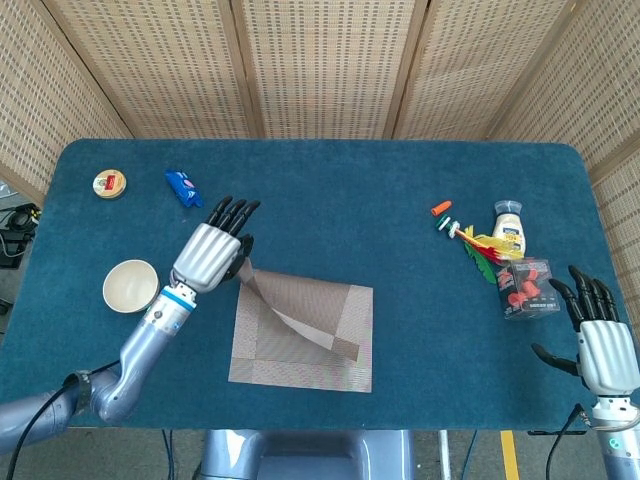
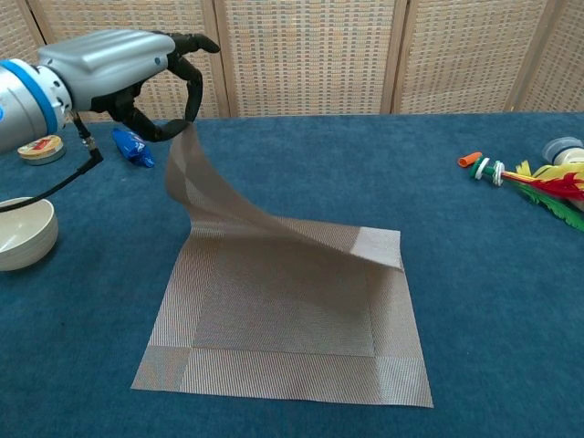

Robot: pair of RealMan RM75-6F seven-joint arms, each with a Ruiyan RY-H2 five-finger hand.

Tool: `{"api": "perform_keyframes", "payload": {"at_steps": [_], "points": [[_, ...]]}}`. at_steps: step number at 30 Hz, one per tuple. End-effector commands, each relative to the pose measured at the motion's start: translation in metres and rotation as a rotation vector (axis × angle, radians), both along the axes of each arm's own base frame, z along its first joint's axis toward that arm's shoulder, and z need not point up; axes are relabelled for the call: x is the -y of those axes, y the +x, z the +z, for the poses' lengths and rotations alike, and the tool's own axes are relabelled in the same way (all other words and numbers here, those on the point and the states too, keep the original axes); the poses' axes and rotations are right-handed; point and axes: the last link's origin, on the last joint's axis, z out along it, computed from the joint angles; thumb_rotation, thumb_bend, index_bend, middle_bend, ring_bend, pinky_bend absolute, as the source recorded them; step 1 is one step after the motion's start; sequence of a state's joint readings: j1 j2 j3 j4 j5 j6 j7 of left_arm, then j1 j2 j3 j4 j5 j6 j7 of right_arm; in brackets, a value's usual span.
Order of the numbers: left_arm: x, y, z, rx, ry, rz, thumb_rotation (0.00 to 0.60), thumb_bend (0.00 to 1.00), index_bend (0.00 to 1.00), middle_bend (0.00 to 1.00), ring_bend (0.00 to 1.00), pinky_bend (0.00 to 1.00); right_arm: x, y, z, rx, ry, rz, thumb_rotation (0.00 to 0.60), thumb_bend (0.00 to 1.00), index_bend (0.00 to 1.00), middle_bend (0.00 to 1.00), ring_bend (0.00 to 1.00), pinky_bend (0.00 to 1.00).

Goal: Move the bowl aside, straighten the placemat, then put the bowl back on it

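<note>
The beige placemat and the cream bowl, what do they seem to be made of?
The beige woven placemat looks like flexible woven vinyl or fabric: ribbed weave, and it drapes where the left hand lifts it. The cream bowl looks like glazed ceramic or smooth plastic; it is hard to tell.

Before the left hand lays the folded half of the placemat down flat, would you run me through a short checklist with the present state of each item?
1. Left hand has the placemat corner pinched: ok, corner lifted clear of the table.
2. Placemat fully unfolded: not ok, the far half still arcs over the near half.
3. Bowl off the placemat: ok, it sits to the left, apart from it.
4. Cloth beyond the mat free where the flap should land: ok, the blue packet lies farther back.
5. Right hand out of the way: ok, open at the far right edge.
6. Placemat square to the table edge: cannot tell until flat.
</note>
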State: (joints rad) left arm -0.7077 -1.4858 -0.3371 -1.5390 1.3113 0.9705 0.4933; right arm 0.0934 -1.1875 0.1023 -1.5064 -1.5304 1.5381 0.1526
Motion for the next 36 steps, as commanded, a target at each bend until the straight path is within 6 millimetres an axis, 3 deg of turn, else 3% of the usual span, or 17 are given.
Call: {"api": "perform_keyframes", "payload": {"at_steps": [1, 8, 13, 16, 17, 18, 21, 24, 29, 36], "points": [[-0.028, 0.008, -0.001, 0.002, 0.028, 0.036, 0.6, 0.53, 0.62, 0.0, 0.0, 0.0, 0.001, -0.001, -0.003, -0.008, 0.005, -0.004, 0.6, 0.15, 0.17, 0.0, 0.0, 0.11], [-0.08, -0.002, -0.004, -0.084, 0.154, 0.125, 0.6, 0.53, 0.62, 0.0, 0.0, 0.0, 0.007, -0.005, -0.006, -0.025, 0.011, -0.022, 0.6, 0.15, 0.17, 0.0, 0.0, 0.11], [-0.096, -0.014, -0.004, -0.104, 0.179, 0.179, 0.6, 0.53, 0.6, 0.0, 0.0, 0.0, 0.01, -0.011, -0.006, -0.026, 0.008, -0.048, 0.6, 0.15, 0.17, 0.0, 0.0, 0.11], [-0.106, -0.022, -0.006, -0.135, 0.18, 0.205, 0.6, 0.49, 0.48, 0.0, 0.0, 0.0, 0.011, -0.012, -0.006, -0.03, 0.007, -0.055, 0.6, 0.15, 0.17, 0.0, 0.0, 0.11], [-0.107, -0.024, -0.008, -0.142, 0.176, 0.21, 0.6, 0.44, 0.37, 0.0, 0.0, 0.0, 0.012, -0.013, -0.007, -0.033, 0.009, -0.057, 0.6, 0.15, 0.17, 0.0, 0.0, 0.11], [-0.107, -0.025, -0.009, -0.148, 0.173, 0.211, 0.6, 0.36, 0.25, 0.0, 0.0, 0.0, 0.012, -0.013, -0.008, -0.034, 0.011, -0.059, 0.6, 0.15, 0.17, 0.0, 0.0, 0.11], [-0.107, -0.028, -0.01, -0.163, 0.175, 0.204, 0.6, 0.18, 0.02, 0.0, 0.0, 0.0, 0.013, -0.014, -0.01, -0.038, 0.017, -0.063, 0.6, 0.15, 0.17, 0.0, 0.0, 0.11], [-0.105, -0.034, -0.008, -0.169, 0.174, 0.2, 0.6, 0.13, 0.0, 0.0, 0.0, 0.0, 0.013, -0.014, -0.011, -0.042, 0.022, -0.063, 0.6, 0.15, 0.17, 0.0, 0.0, 0.11], [-0.097, -0.045, 0.002, -0.127, 0.171, 0.202, 0.6, 0.13, 0.0, 0.0, 0.0, 0.0, 0.014, -0.015, -0.014, -0.043, 0.032, -0.066, 0.6, 0.15, 0.17, 0.0, 0.0, 0.11], [-0.048, -0.074, 0.033, -0.062, 0.189, 0.138, 0.6, 0.13, 0.0, 0.0, 0.0, 0.0, 0.014, -0.015, -0.018, -0.049, 0.052, -0.059, 0.6, 0.15, 0.17, 0.0, 0.0, 0.11]]}}
